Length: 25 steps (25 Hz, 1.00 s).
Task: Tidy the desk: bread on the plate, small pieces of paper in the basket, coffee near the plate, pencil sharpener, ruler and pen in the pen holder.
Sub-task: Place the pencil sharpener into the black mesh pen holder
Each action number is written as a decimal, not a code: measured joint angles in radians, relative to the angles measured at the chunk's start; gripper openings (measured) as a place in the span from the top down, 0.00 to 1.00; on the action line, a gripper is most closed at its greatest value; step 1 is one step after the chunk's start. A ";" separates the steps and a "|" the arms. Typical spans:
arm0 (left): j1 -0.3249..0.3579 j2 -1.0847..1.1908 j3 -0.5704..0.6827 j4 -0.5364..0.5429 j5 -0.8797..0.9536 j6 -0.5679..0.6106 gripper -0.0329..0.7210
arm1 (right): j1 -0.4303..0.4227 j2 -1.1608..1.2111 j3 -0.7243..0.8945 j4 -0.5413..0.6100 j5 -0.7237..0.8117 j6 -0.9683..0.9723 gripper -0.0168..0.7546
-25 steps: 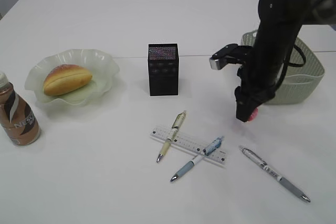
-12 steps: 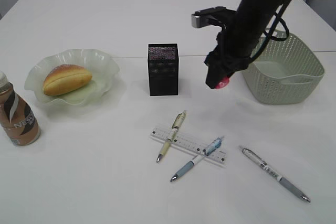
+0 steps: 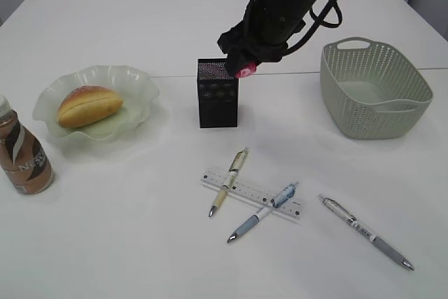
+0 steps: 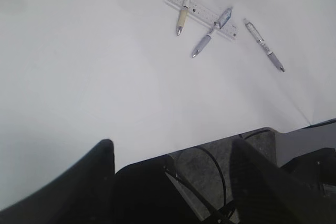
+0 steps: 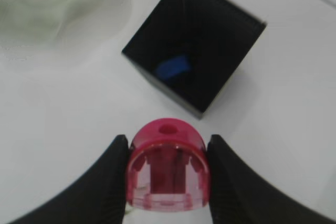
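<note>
The right wrist view looks straight down into the black pen holder [image 5: 195, 43] and shows a small blue thing [image 5: 172, 66] at its bottom. The exterior view does not show the holder's bottom, so the blue thing is hidden there.

The right claw [image 5: 167, 174] is closed tight on a pink pencil sharpener [image 5: 167, 165], one finger on each side. In the exterior view the sharpener [image 3: 246, 69] hangs in the air just above the right edge of the pen holder [image 3: 217, 93], near the middle of the worktop [image 3: 126, 229].

The left claw [image 4: 173, 163] sits up high with its fingers spread wide and nothing between them. It does not show in the exterior view.

The brown coffee bottle [image 3: 21, 153] at the left edge has a label that reads "NESC", with the rest turned away.

There is one bread roll [image 3: 89, 105] on one pale plate [image 3: 137, 85] toward the left. One basket [image 3: 374, 89] stands toward the right edge. Three pens lie near the front edge. The yellowish one [image 3: 228, 190] and the blue one [image 3: 262, 212] cross one ruler [image 3: 246, 190]. The grey pen [image 3: 366, 232] lies apart on the right.
</note>
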 joint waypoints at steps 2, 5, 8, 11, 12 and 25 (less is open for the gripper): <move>0.000 0.000 0.000 0.000 0.000 0.000 0.30 | 0.000 0.000 -0.001 -0.013 -0.071 0.019 0.55; 0.000 0.000 0.000 0.000 0.000 0.000 0.30 | 0.000 0.000 -0.001 -0.042 -0.187 0.026 0.55; 0.000 0.000 0.000 0.000 0.000 0.000 0.30 | 0.000 0.000 -0.001 -0.053 -0.299 0.026 0.55; 0.000 0.000 0.000 0.000 0.000 0.000 0.30 | 0.000 0.014 -0.002 -0.053 -0.374 0.026 0.55; 0.000 0.000 0.000 0.000 0.000 0.000 0.30 | 0.002 0.024 -0.002 -0.053 -0.389 0.026 0.55; 0.000 0.000 0.000 0.000 0.000 0.000 0.30 | 0.040 0.132 -0.003 -0.053 -0.485 -0.014 0.55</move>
